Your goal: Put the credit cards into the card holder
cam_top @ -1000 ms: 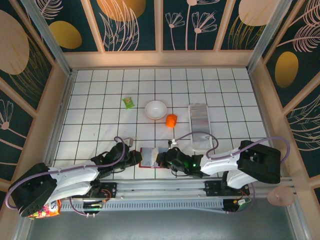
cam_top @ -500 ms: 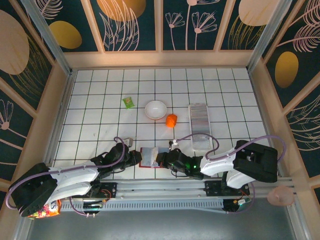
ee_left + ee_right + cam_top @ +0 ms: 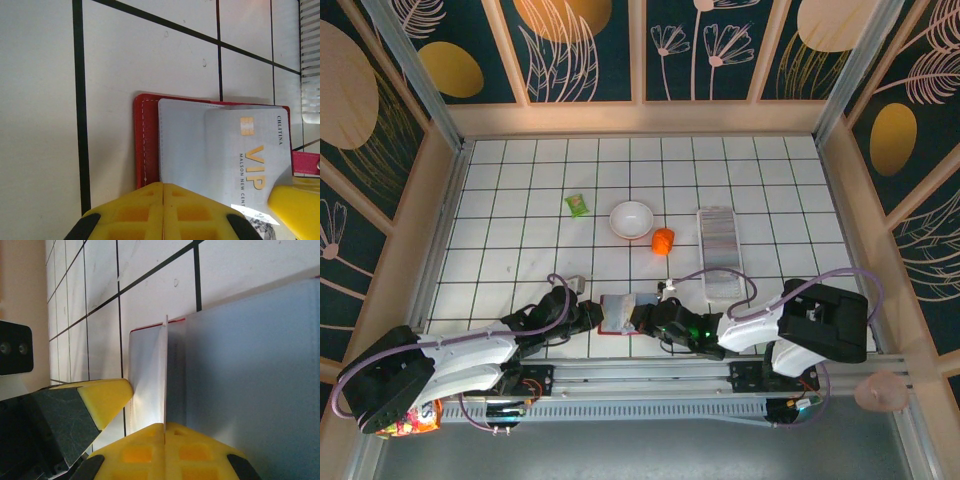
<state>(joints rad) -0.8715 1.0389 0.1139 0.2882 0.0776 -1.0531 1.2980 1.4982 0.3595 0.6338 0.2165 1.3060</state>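
Since a second ago the right arm (image 3: 760, 325) has leaned a little more to the left, and its big joint near the front rail now sits closer to the middle. The right claw (image 3: 642, 320) has come slightly nearer to the card holder (image 3: 616, 312). The left arm and the other things lie as before.

The card holder lies open on the white tiled surface (image 3: 520, 250), close to the front edge, between the two claws. From the left wrist I see its red border and its pale inside. The left claw (image 3: 592, 316) is closed, with its two yellow fingers pressed together on the near edge of the card holder.

The right claw is also fully closed and pinches one card (image 3: 250, 155) by its edge. This card is pale grey with gold letters "VIP" and a small gold chip. It lies over the pale inside of the card holder, partly covering it. From the right wrist the card looks like a thin white line rising from between the yellow fingers. Whether its far edge is already in a pocket, I cannot tell. One yellow finger of each claw shows at the side of the other wrist's view, so the two claws are very near each other.

The row of cards (image 3: 719, 240) stands in a clear tray (image 3: 705, 215) farther back on the right, well apart from the card holder. A white bowl (image 3: 631, 219), an orange object (image 3: 663, 241) and a small green packet (image 3: 578, 205) lie behind.
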